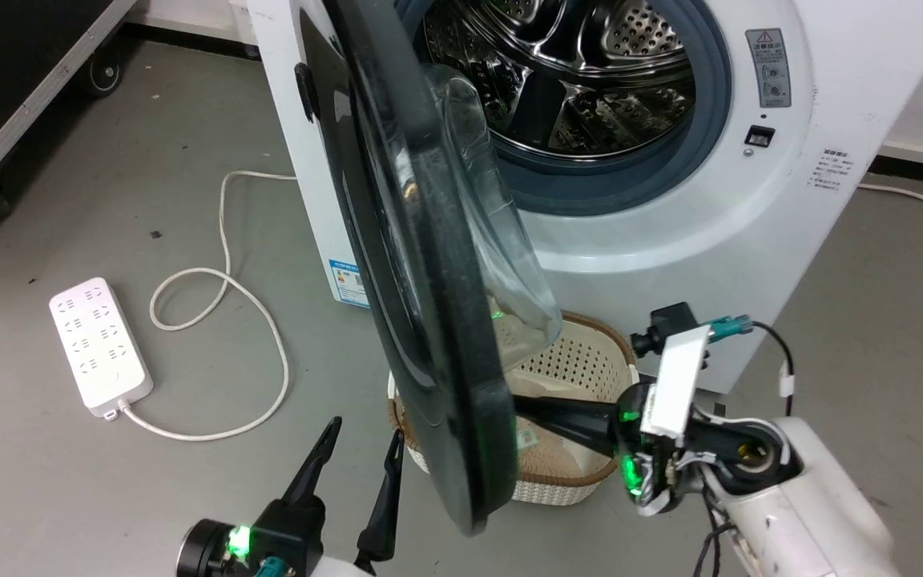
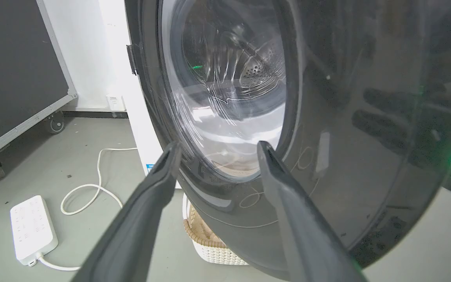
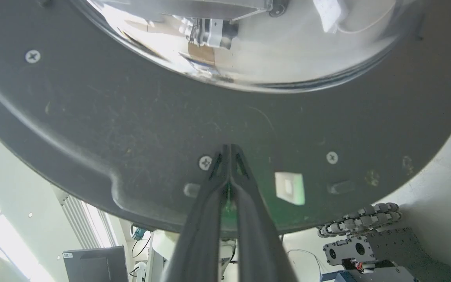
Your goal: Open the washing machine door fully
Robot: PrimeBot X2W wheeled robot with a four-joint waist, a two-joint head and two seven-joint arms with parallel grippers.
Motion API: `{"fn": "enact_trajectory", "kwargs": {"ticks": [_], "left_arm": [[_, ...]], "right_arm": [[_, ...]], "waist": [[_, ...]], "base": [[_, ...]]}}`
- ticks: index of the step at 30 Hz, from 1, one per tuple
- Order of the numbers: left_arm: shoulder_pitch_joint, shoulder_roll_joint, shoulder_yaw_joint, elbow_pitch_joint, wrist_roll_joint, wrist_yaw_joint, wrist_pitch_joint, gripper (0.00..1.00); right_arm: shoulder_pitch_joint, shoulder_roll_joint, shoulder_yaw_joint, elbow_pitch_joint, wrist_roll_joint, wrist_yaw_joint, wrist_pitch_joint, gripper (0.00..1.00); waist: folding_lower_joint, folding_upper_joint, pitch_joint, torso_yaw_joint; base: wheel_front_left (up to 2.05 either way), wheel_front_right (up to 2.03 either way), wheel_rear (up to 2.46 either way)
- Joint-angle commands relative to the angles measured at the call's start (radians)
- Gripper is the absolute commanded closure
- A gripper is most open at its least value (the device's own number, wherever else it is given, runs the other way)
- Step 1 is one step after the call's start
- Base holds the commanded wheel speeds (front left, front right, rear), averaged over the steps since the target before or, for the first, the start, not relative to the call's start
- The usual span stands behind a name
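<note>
The washing machine (image 1: 670, 240) stood on the floor, its steel drum (image 1: 582, 80) exposed. The door (image 1: 429, 320) hung on its hinge at the machine's left edge. It stood roughly half open, edge-on in the head view, with its clear glass bowl bulging back toward the drum. By my reading it was partway through its swing, so it was not yet fully open.

A woven basket (image 1: 582, 365) sat on the floor right against the machine's front, under the door's lower rim, probably to take laundry. A white power strip (image 1: 99, 344) lay flat well off to the left, and its cord (image 1: 225, 232) looped across the floor to the machine's left side.

The right gripper (image 3: 229, 150) reached in from the drum side. Its two fingers were pinched together with nothing between them, and the tips were set against the door's dark inner ring near the bottom rim. That placement suits pushing the door outward like a blunt rod. The left gripper (image 1: 367, 429) waited on the door's glossy outer side with its fingers spread wide. It held nothing and stood apart from the door, seemingly ready to catch or guide it.

Count: one machine, one door, one basket, one power strip, two white cords and two grippers with four fingers in all.
</note>
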State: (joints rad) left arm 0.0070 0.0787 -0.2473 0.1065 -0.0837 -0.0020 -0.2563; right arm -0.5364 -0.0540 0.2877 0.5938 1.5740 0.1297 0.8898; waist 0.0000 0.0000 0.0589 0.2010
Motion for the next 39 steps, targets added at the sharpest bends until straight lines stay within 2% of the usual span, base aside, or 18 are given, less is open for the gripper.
{"fn": "enact_trajectory", "kwargs": {"ticks": [1,4,5,6,9,12,18,22,25,29,34,35,36,39], "left_arm": [[0.019,0.003,0.002,0.003,-0.005,0.003,-0.006,0.0],[0.027,0.006,0.007,0.002,-0.006,0.005,-0.006,0.0],[0.028,0.006,0.01,0.002,-0.007,0.006,-0.006,0.0],[0.028,0.007,0.013,0.0,-0.009,0.007,-0.006,0.0],[0.028,0.007,0.026,-0.006,-0.014,0.012,-0.006,0.0],[0.032,0.009,0.044,-0.013,-0.021,0.019,-0.006,0.0],[0.039,0.016,0.086,-0.038,-0.041,0.02,-0.006,0.0],[0.04,0.024,0.114,-0.059,-0.046,0.022,-0.006,0.0],[0.053,0.022,0.13,-0.082,-0.051,0.028,-0.006,0.0],[0.071,0.02,0.142,-0.094,-0.052,0.03,-0.006,0.0],[0.09,0.017,0.141,-0.082,-0.052,0.029,-0.006,0.0],[0.09,0.017,0.141,-0.082,-0.052,0.029,-0.006,0.0],[0.095,0.016,0.14,-0.077,-0.052,0.028,-0.006,0.0],[0.099,0.014,0.135,-0.068,-0.053,0.025,-0.006,0.0]], "right_arm": [[0.018,0.004,0.017,-0.009,0.016,0.001,-0.016,1.0],[0.021,0.003,0.034,-0.006,0.012,0.001,-0.061,1.0],[0.019,-0.003,0.028,-0.003,-0.002,0.001,-0.089,0.59],[0.017,-0.013,0.015,0.001,-0.012,0.001,-0.12,0.0],[0.018,-0.058,-0.023,-0.036,-0.064,0.001,-0.223,0.0],[0.042,-0.129,-0.041,-0.149,-0.184,0.001,-0.374,0.0],[0.151,-0.3,-0.016,-0.407,-0.506,0.001,-0.677,0.0],[0.235,-0.38,-0.039,-0.492,-0.785,0.001,-0.906,0.0],[0.321,-0.361,-0.112,-0.517,-0.974,0.001,-1.019,0.0],[0.458,-0.255,-0.226,-0.567,-1.179,0.001,-1.09,0.0],[0.607,-0.099,-0.315,-0.623,-1.327,0.001,-1.114,0.0],[0.607,-0.099,-0.315,-0.623,-1.327,0.001,-1.114,0.0],[0.648,-0.057,-0.333,-0.626,-1.365,0.001,-1.119,0.0],[0.684,-0.023,-0.346,-0.613,-1.397,0.001,-1.124,0.0]], "waist": [[0.0,0.0,-0.002,-0.001],[0.0,0.0,-0.01,-0.006],[0.0,0.0,-0.014,-0.01],[0.0,0.0,-0.018,-0.013],[0.0,0.0,-0.035,-0.03],[0.0,0.0,-0.051,-0.059],[0.0,0.0,-0.069,-0.124],[0.0,0.0,-0.074,-0.158],[0.0,0.0,-0.079,-0.177],[0.0,0.0,-0.083,-0.192],[0.0,0.0,-0.086,-0.202],[0.0,0.0,-0.086,-0.202],[0.0,0.0,-0.087,-0.203],[0.0,0.0,-0.089,-0.202]], "base": [[0.0,0.0,0.0],[0.0,0.0,0.0],[0.0,0.0,0.0],[0.0,0.0,0.0],[0.0,0.0,0.0],[0.0,0.0,0.0],[0.0,0.0,0.0],[0.0,0.0,0.0],[0.0,0.0,0.0],[0.0,0.0,0.0],[0.0,0.0,0.0],[0.0,0.0,0.0],[0.0,0.0,0.0],[0.0,0.0,0.0]]}}
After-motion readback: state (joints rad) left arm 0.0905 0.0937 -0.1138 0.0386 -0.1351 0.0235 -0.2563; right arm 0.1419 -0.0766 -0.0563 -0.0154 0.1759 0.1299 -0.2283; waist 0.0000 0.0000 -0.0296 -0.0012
